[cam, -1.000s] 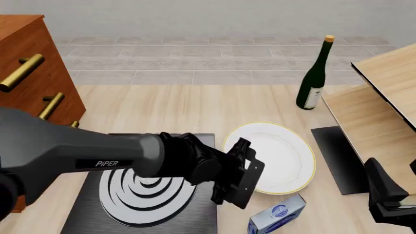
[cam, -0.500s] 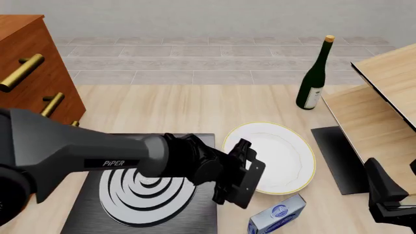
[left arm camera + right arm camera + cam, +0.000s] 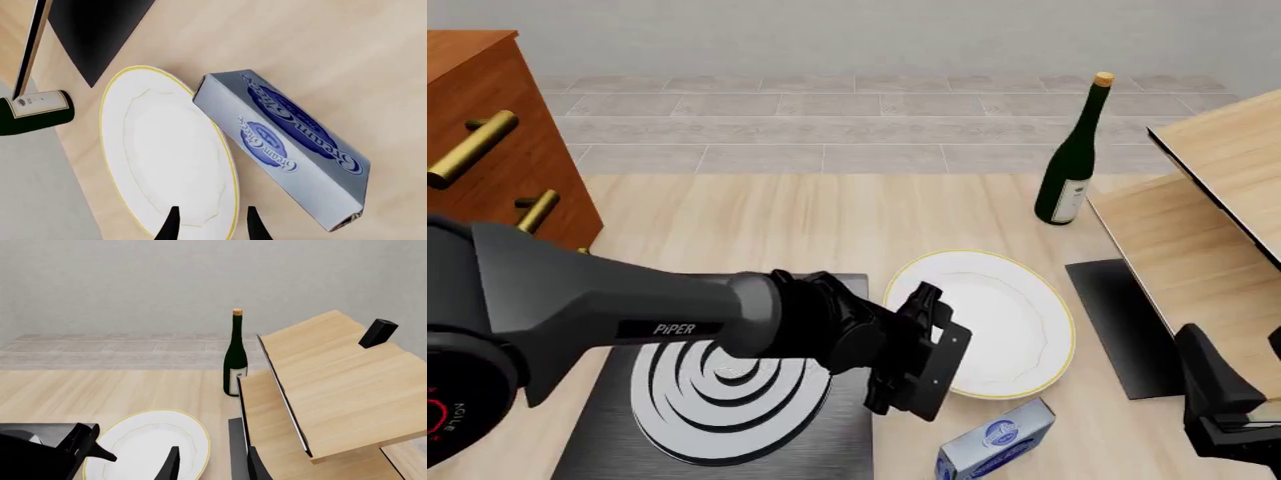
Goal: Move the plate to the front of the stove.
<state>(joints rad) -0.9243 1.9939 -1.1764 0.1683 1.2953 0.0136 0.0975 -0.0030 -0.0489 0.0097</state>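
- Left pincer (image 3: pixel 924 352) is hanging at the near-left edge of the plate (image 3: pixel 994 320), with its two fingers (image 3: pixel 167 227) spread apart on either side of the yellow rim; it is released and is not gripping anything yet.
- Compared with a second ago, the pincer head is sitting almost in the same place, while the left arm behind it is swinging further into the front view. I think this means the operator is only lining up the approach, not closing.
- The plate is lying flat on the table (image 3: pixel 774 220), just to the right of the stove (image 3: pixel 727 385) and near its far right corner, so the carrying is not started.
- A blue cream cheese box (image 3: pixel 287 150) is lying just beside the plate's near rim; it could be bumped when the plate is pulled toward the front.
- Right pincer (image 3: pixel 210 465) is waiting low at the right side with its fingers apart, holding nothing.
- From these views it is hard to tell if the lower finger is already under the rim, so perhaps a little more lowering is needed.
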